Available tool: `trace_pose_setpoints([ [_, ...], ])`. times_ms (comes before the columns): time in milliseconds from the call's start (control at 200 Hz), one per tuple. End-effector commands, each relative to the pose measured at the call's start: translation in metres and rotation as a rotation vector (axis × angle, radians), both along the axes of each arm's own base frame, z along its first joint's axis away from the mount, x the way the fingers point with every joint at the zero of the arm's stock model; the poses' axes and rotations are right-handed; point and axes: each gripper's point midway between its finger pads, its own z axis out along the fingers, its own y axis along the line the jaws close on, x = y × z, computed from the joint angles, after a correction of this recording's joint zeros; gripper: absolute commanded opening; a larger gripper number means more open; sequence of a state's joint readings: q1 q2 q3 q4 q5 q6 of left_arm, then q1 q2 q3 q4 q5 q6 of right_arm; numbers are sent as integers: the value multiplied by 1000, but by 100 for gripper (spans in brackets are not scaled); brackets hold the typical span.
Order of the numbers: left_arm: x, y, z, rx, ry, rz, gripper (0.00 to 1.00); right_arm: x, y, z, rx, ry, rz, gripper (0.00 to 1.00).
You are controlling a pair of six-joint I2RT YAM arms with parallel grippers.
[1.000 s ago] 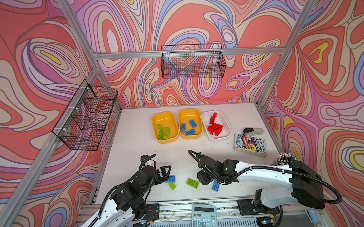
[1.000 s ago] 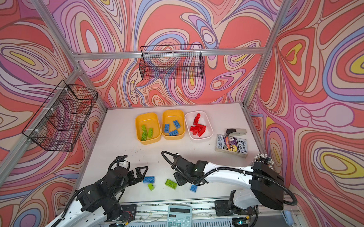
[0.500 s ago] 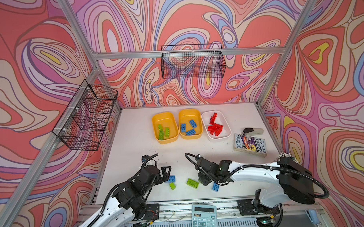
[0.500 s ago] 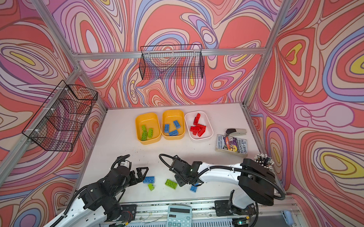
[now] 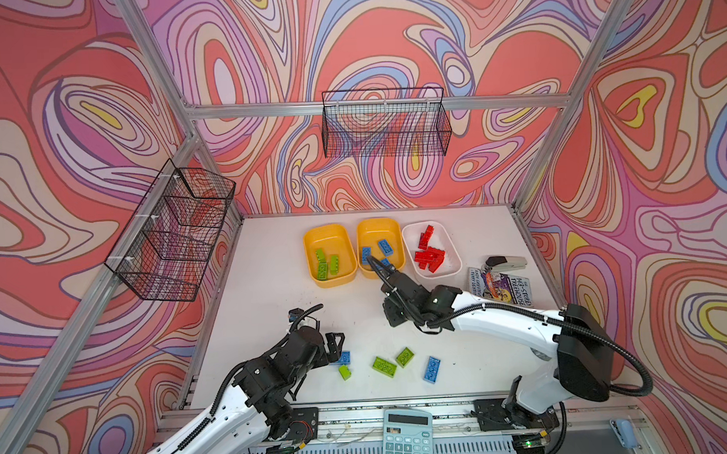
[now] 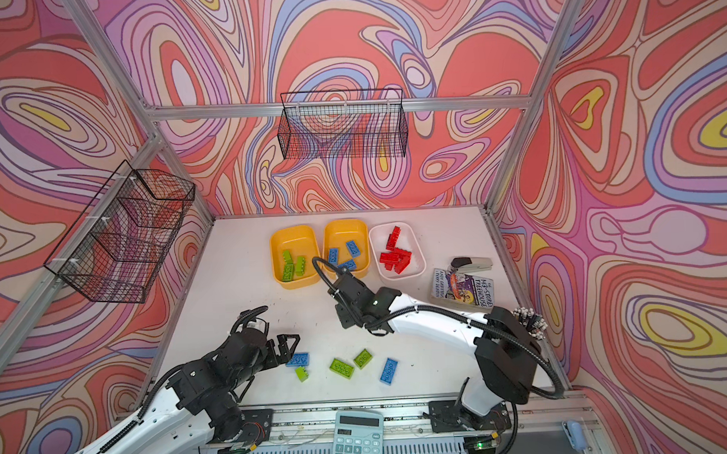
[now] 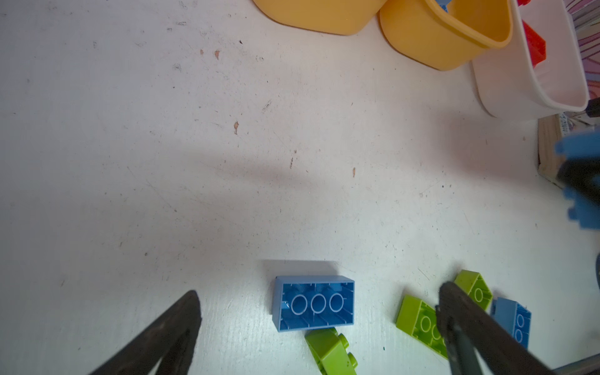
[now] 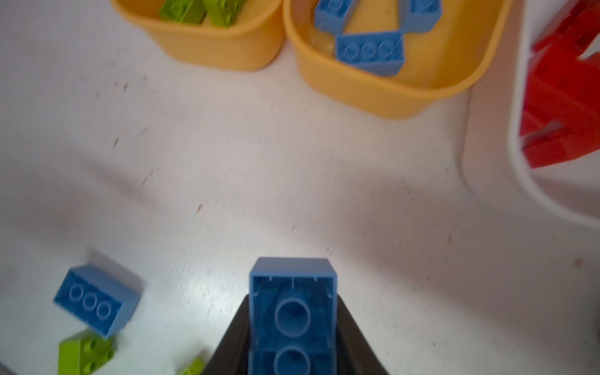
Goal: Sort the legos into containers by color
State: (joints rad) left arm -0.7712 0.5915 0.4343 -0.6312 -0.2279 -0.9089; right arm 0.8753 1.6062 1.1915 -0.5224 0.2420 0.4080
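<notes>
white table (image 5: 273, 306), swirly walls (image 5: 389, 48). far middle we see a row: left yellow tub (image 5: 329, 239) has greens (image 5: 325, 262), middle yellow tub (image 5: 378, 229) blues (image 5: 385, 246), white tub (image 5: 450, 254) reds (image 5: 429, 255). right gripper (image 8: 293, 308) is clamped on a blue brick (image 8: 292, 279) nearside of them; left gripper (image 7: 319, 292) gapes wide over loose legos (image 5: 384, 365) at the near edge.

White arm shells (image 5: 507, 325), black joints (image 5: 582, 353), looping black cables (image 5: 635, 362); left hand (image 5: 339, 350), right hand (image 5: 394, 318) black.

Right wrist view's edge cuts off the gripped blue lego (image 8: 292, 318).
</notes>
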Motion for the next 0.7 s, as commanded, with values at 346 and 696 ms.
trace_pose_setpoints([
  [346,23,-12,22,21,-60,-14,100,205,19,-25,10,-60,-134,37],
  [696,35,-5,39,69,-105,26,100,185,0,7,17,-68,-139,74],
])
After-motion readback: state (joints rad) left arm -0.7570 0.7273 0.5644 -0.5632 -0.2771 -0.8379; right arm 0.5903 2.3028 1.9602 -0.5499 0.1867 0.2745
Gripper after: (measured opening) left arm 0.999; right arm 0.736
